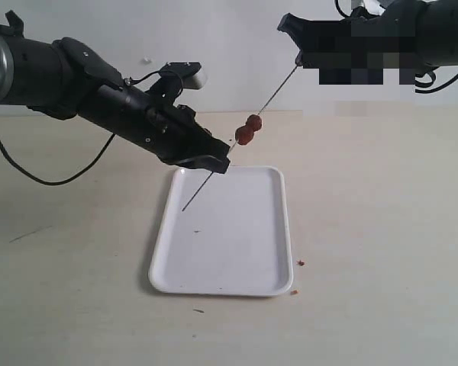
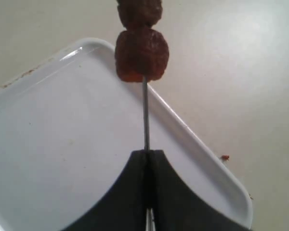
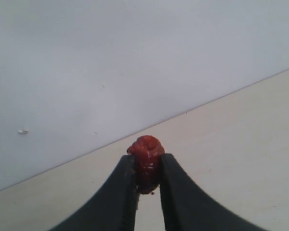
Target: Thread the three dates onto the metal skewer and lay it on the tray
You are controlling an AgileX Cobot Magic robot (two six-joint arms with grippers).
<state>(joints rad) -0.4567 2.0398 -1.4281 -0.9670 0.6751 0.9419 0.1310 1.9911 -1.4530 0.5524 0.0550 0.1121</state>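
Observation:
My left gripper is shut on the metal skewer, which slants up over the tray toward the right gripper. Two dates sit threaded side by side just above the left fingers. In the left wrist view the skewer rises from the left gripper to the nearer date, with the tray beneath. My right gripper is shut on the third date, held high at the skewer's upper end. Whether the tip touches that date is hidden.
Small reddish crumbs lie on the beige table beside the tray's right edge. A black cable loops over the table at the left. A white wall stands behind the table.

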